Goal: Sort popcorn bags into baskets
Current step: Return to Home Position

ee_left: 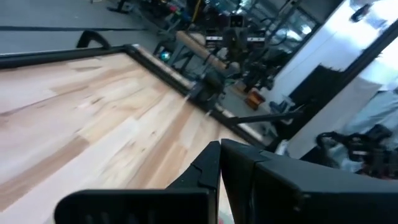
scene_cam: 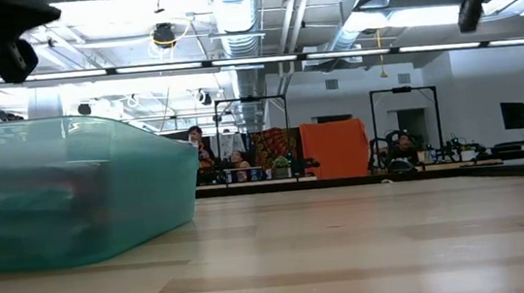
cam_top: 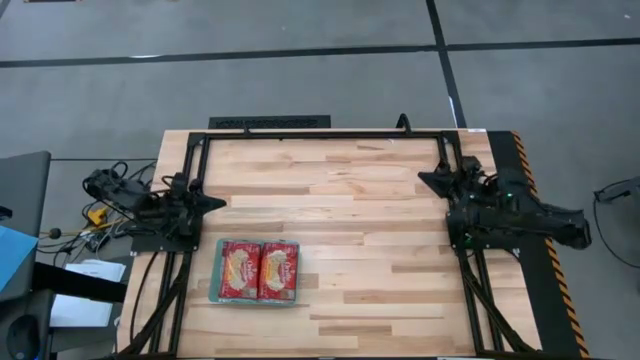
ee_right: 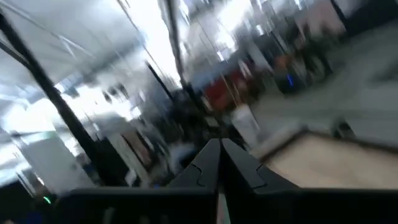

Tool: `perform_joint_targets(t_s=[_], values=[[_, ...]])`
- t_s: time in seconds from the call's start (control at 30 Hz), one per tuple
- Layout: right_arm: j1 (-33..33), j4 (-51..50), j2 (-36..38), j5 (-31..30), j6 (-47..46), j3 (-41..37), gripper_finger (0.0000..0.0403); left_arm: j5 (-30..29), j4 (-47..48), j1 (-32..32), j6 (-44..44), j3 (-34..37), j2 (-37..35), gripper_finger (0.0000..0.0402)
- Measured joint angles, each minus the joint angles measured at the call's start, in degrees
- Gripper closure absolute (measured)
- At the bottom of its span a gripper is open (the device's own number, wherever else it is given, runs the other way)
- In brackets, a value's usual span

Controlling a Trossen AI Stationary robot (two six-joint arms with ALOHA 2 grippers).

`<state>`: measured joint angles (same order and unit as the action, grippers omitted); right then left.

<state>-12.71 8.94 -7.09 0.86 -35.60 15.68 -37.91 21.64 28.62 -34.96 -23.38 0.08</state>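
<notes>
A shallow teal-green tray (cam_top: 214, 272) sits on the table's near left part, and its translucent wall (scene_cam: 101, 193) fills the left of the low view. Two red popcorn bags with yellowish pictures lie flat side by side in it: one (cam_top: 239, 270) on the left, one (cam_top: 279, 271) on the right. My left gripper (cam_top: 222, 201) is at the table's left edge, just beyond the tray, its fingers shut (ee_left: 220, 163) and touching nothing. My right gripper (cam_top: 421, 179) is at the table's right side, raised, its fingers shut (ee_right: 220, 160) and empty.
A black frame (cam_top: 320, 134) runs along the table's far edge and down both sides. The wood between the two arms (cam_top: 360, 230) is bare. Beyond the table, the low view shows a workshop with people seated far off (scene_cam: 206, 152).
</notes>
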Motion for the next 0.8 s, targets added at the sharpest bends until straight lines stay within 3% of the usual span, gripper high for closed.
perform_joint_targets(t_s=[0.13,0.4,0.6,0.8], values=[[-2.99,-6.87,1.42,1.08,-0.07,-0.81,0.0360,-0.85,0.64,0.00,-1.23,2.17,0.02,0.0401],[-3.48,2.76,1.54,1.96,2.22,-7.89,0.0360,-1.13,0.81,0.00,-4.31,7.94,0.00,0.0401],[-3.53,12.72,1.55,-0.80,1.52,-14.98,0.0361,-3.64,0.48,0.00,-7.25,12.85,0.01,0.0401],[-3.97,11.52,1.55,-1.75,1.99,-15.17,0.0361,-7.11,-4.97,0.00,-8.43,17.52,0.09,0.0401]])
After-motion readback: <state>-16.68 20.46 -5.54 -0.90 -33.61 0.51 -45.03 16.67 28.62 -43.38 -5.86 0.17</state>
